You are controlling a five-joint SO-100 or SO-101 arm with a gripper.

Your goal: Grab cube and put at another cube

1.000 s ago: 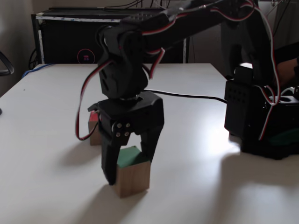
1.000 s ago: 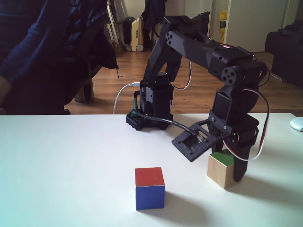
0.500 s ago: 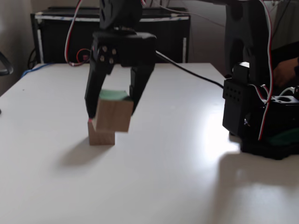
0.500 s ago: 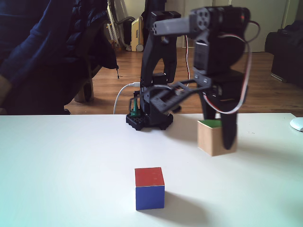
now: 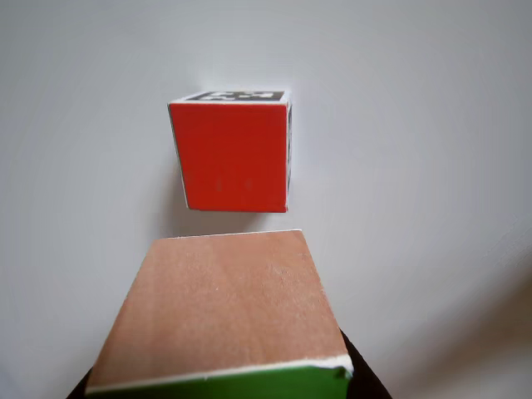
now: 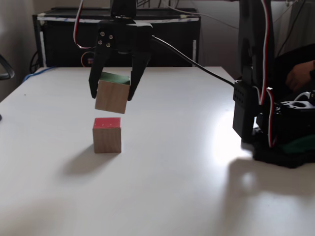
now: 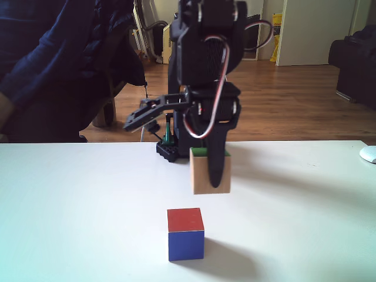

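Observation:
My gripper [image 6: 111, 97] is shut on the cube [image 6: 112, 101], a light wooden block with a green top, and holds it in the air. Another cube [image 6: 107, 135] rests on the white table just below it and slightly to the left, with a clear gap between them. In a fixed view the held cube [image 7: 205, 173] hangs up and to the right of another cube [image 7: 185, 234], which shows a red top and a blue front. In the other view the wooden cube [image 5: 220, 307] is at the bottom, and another cube [image 5: 229, 158] beyond it shows a red face and a black-and-white marker face.
The arm's black base [image 6: 275, 132] stands at the table's right side, with a person's hand [image 6: 298, 73] behind it. A person in dark clothing [image 7: 41, 64] is at the far left. A black cabinet [image 6: 64, 39] stands behind the table. A white object [image 7: 369, 154] lies at the right edge.
The gripper lifted the wooden cube off the table and carried it sideways, from beside the red cube to a spot in the air above it.

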